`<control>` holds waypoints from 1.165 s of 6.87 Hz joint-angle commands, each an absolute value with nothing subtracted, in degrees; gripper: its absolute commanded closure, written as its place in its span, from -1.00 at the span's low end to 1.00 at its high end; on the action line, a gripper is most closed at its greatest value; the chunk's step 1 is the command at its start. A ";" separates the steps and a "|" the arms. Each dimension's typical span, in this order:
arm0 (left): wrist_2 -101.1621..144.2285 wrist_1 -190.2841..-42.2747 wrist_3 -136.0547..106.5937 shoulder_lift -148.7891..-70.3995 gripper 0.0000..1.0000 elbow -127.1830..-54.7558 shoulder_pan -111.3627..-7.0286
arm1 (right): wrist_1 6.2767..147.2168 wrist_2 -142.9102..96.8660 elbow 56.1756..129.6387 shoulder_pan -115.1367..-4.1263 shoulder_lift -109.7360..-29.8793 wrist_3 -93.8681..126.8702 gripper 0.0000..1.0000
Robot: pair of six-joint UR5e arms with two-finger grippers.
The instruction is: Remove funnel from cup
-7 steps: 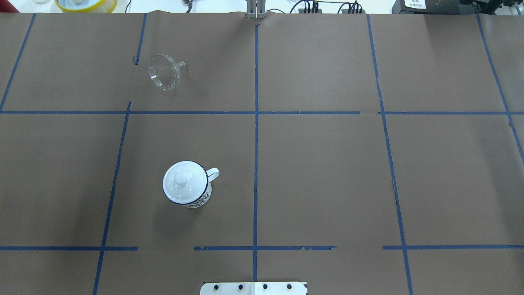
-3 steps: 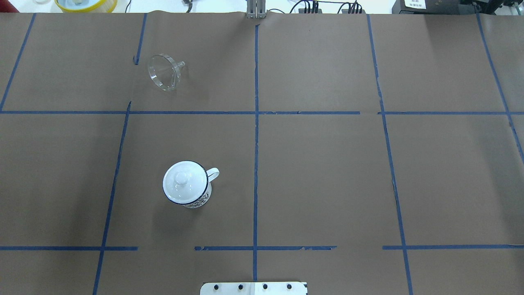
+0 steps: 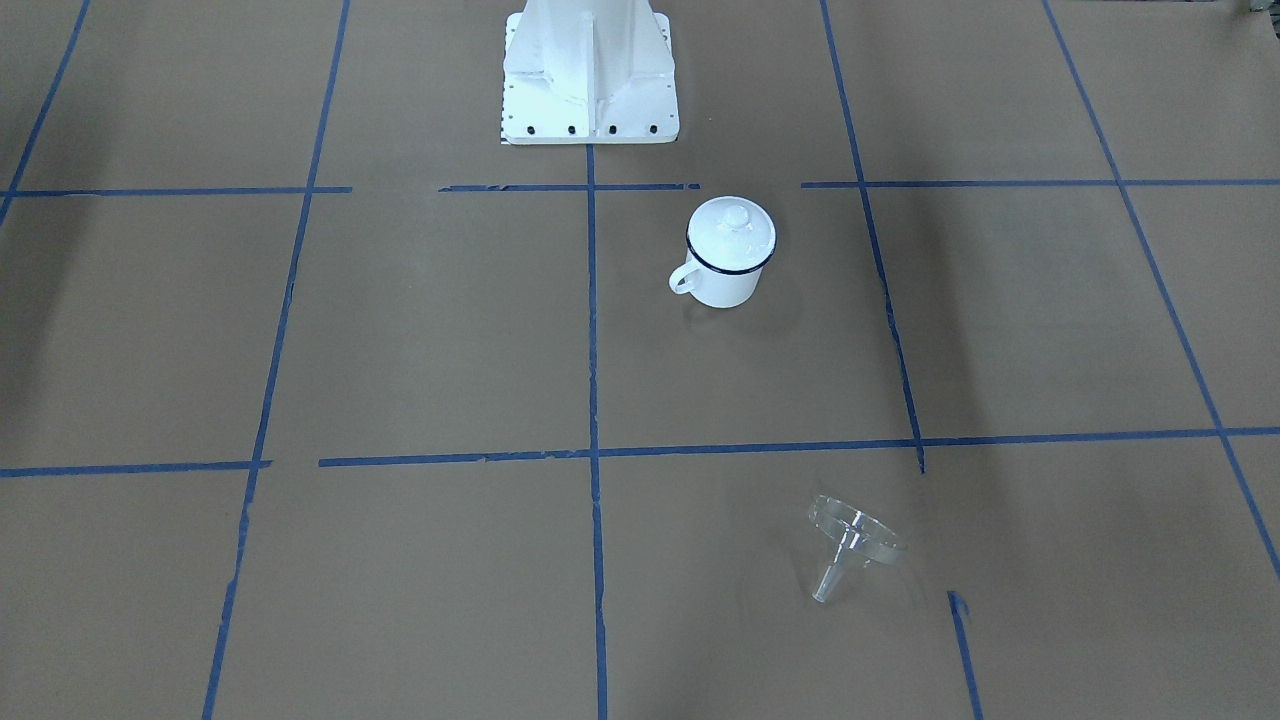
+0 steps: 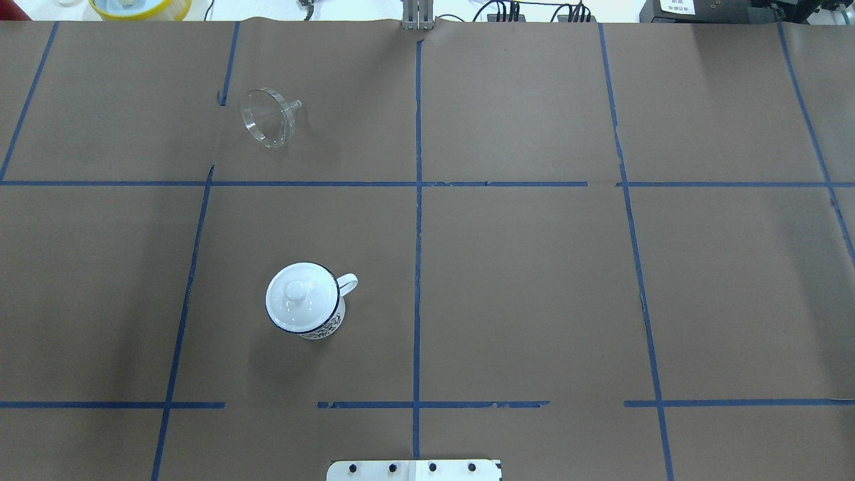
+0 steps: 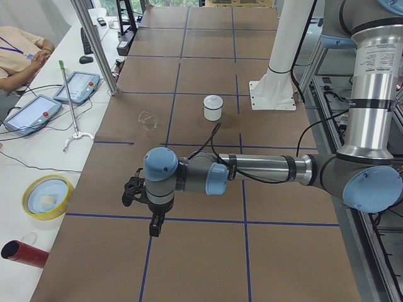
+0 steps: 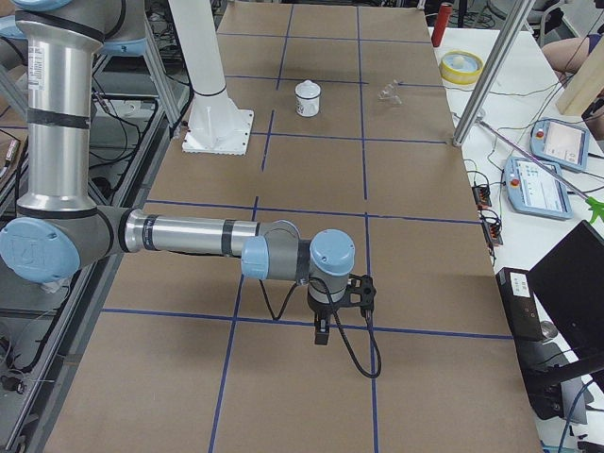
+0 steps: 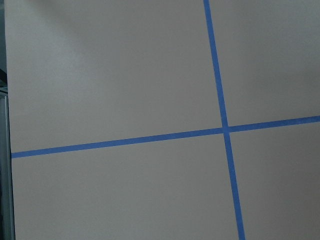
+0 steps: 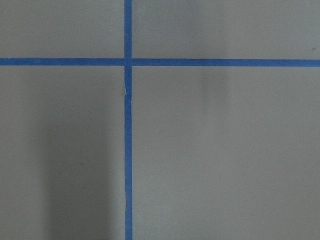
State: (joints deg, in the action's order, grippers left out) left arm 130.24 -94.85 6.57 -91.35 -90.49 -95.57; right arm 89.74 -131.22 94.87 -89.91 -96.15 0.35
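Observation:
The clear funnel (image 4: 267, 123) lies on its side on the brown paper, far from the cup, spout pointing right; it also shows in the front view (image 3: 855, 535). The white cup (image 4: 326, 327) with a dark blue rim stands upright (image 3: 728, 283), and a white domed lid (image 4: 298, 297) with a knob sits on it. My left gripper (image 5: 153, 225) and right gripper (image 6: 321, 332) show only in the side views. Each hangs over bare paper near a table end, far from both objects. I cannot tell whether they are open or shut.
The white robot base plate (image 4: 414, 469) is at the near table edge. A yellow bowl (image 4: 140, 7), teach pendants (image 5: 79, 86), a metal post (image 5: 94, 44) and a seated person (image 5: 19, 53) are beyond the far edge. Blue tape lines divide the paper.

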 commanded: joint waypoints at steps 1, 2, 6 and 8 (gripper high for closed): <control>130.25 -95.01 6.68 -91.06 -1.00 -90.35 -95.54 | 89.74 -131.22 94.92 -89.91 -96.15 0.35 -1.00; 130.34 -94.92 6.68 -91.14 -1.00 -90.35 -95.54 | 89.74 -131.22 94.83 -89.91 -96.15 0.35 -1.00; 130.34 -94.66 6.77 -91.14 -1.00 -91.23 -95.71 | 89.74 -131.22 94.92 -89.91 -96.15 0.35 -1.00; 131.30 -94.57 6.77 -91.58 -1.00 -91.75 -95.54 | 89.74 -131.22 94.92 -89.91 -96.15 0.35 -1.00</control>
